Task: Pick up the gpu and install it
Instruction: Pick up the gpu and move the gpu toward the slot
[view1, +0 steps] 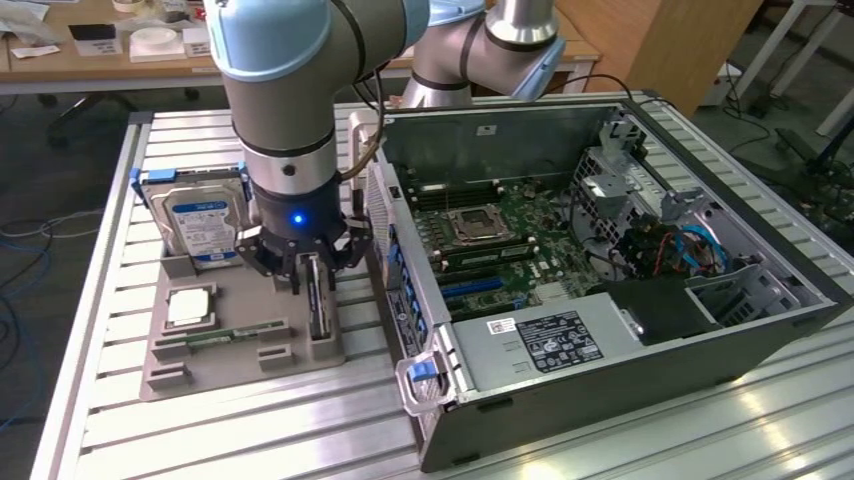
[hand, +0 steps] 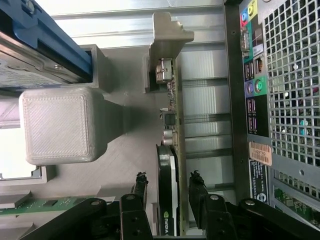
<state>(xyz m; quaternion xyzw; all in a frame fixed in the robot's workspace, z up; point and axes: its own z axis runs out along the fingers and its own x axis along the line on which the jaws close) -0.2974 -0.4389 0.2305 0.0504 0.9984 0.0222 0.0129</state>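
Note:
The gpu is a thin dark card standing on edge in a slot of the grey holder, just beside the open computer case. My gripper has come down over its upper end. In the wrist view the gpu runs edge-on between my two black fingertips, with the gripper open and a small gap showing on each side of the card. The card rests in its holder, with a grey support post at its far end.
On the same holder stand a silver hard drive with a blue-white label, a CPU and a green memory stick. The case's motherboard lies exposed. The case's rear port panel is close beside the card.

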